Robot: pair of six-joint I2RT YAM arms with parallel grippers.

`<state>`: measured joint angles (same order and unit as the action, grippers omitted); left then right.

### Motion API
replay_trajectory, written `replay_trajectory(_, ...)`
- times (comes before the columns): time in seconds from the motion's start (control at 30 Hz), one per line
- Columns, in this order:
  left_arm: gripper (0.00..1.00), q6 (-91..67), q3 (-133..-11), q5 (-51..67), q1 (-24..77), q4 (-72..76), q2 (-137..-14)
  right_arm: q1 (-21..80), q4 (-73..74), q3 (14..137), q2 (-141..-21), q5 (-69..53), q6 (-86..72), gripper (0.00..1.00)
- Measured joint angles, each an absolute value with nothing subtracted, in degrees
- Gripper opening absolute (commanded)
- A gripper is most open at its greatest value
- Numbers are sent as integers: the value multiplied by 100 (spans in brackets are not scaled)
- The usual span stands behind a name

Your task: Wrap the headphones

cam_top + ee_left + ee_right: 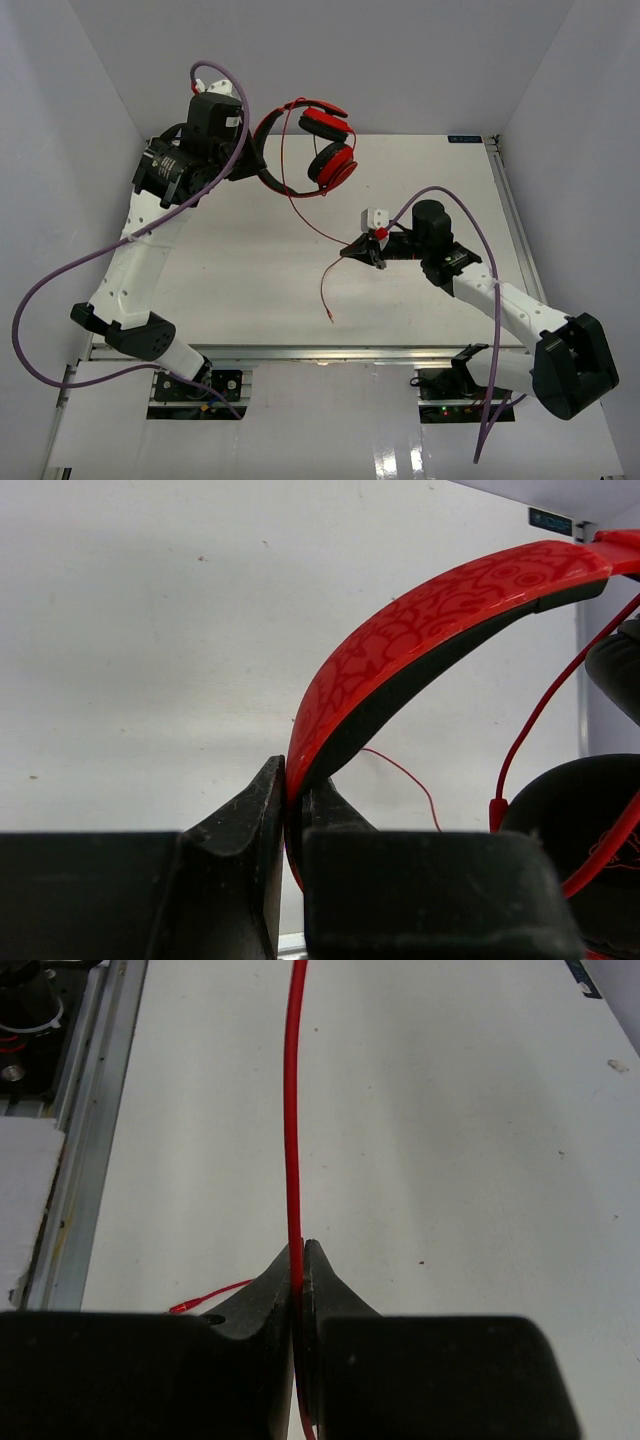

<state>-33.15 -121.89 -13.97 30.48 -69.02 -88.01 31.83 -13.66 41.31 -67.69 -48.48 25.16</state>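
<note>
The red headphones hang in the air at the back of the table, ear cups dangling. My left gripper is shut on their red-and-black headband, pinched between the two black fingers. The thin red cable runs down from the ear cups across the table. My right gripper is shut on that cable, which passes straight up between its jaws. Past the right gripper the cable loops down to its plug, lying on the table; the plug also shows left of the right fingers.
A white table with a metal rail along its right edge and another along the front. Grey walls close in the back and sides. Purple robot cables loop off both arms. A small white block sits on the right wrist.
</note>
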Motion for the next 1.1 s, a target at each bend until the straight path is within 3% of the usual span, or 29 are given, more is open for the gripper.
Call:
replay_trajectory(0.23, 0, -3064, -12159, -1766, 3014, -6884, -8802, 3171, 130, 4605, -6602, -5425, 3490, 8)
replay_trajectory(0.7, 0, -2862, -12315, -1913, 3011, -6940, -8737, 2870, 1058, 4521, -6184, -5548, 4389, 8)
replay_trajectory(1.1, 0, -3119, -11930, -216, 3006, -6847, -8127, 2808, 884, 5303, -7201, -4162, 4412, 8)
